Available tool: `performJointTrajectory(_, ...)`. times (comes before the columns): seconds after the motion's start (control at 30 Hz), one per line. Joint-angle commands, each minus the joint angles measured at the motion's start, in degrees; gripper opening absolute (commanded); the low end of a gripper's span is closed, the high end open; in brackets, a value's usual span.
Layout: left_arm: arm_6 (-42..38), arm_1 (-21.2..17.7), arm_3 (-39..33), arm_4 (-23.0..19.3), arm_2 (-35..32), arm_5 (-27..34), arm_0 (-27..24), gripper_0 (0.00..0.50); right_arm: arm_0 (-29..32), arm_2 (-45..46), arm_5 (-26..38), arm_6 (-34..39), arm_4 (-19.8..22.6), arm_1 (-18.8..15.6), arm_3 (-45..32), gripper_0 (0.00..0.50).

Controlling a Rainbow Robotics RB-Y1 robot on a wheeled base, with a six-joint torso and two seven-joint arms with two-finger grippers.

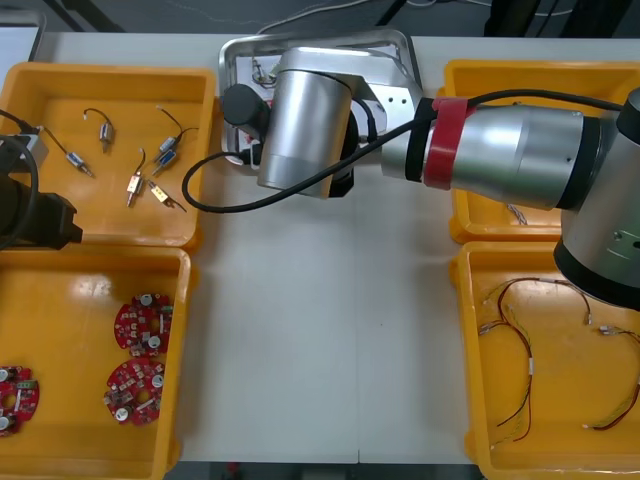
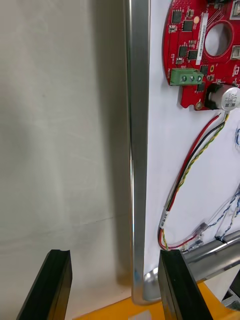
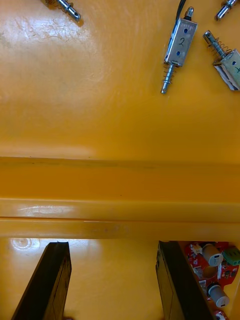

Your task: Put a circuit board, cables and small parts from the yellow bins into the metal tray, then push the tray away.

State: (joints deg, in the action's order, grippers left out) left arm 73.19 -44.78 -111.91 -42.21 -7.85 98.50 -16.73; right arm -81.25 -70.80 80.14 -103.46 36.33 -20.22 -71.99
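The right gripper (image 2: 114, 257) stands wide open and empty, one finger over the table (image 2: 60, 150) and one over the corner of the metal tray (image 2: 136, 150); whether either touches the rim is hard to tell. The rim runs straight away from the fingers, and inside lie a flat circuit board (image 2: 192, 55), a red and yellow cable (image 2: 192, 160) trailing back toward the fingers, and a blue and white cable (image 2: 227, 217). The right arm reaches in from the right with its wrist over the tray, while the left gripper (image 3: 112, 247), also open and empty, hangs over the wall between the two left yellow bins (image 1: 60, 215), near small metal parts (image 3: 178, 42)
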Motion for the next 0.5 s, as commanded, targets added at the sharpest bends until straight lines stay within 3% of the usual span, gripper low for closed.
performJointTrajectory(0.03, 7.84, 0.39, -0.68, 0.55, -1.12, -0.59, 1.00, 0.500, 0.12, 4.36, 4.49, 7.22, 0.32, -3.34, -7.90, 0.500)
performJointTrajectory(0.27, 7.84, 0.39, -0.68, 0.55, -1.12, -0.59, 1.00, 0.500, 2.94, 5.41, 9.86, 21.10, 1.37, -8.26, -17.57, 0.500)
performJointTrajectory(0.5, 7.84, 0.39, -0.68, 0.55, -1.12, -0.59, 1.00, 0.500, 6.10, 9.37, 12.41, 34.02, 9.37, -14.32, -24.25, 0.500)
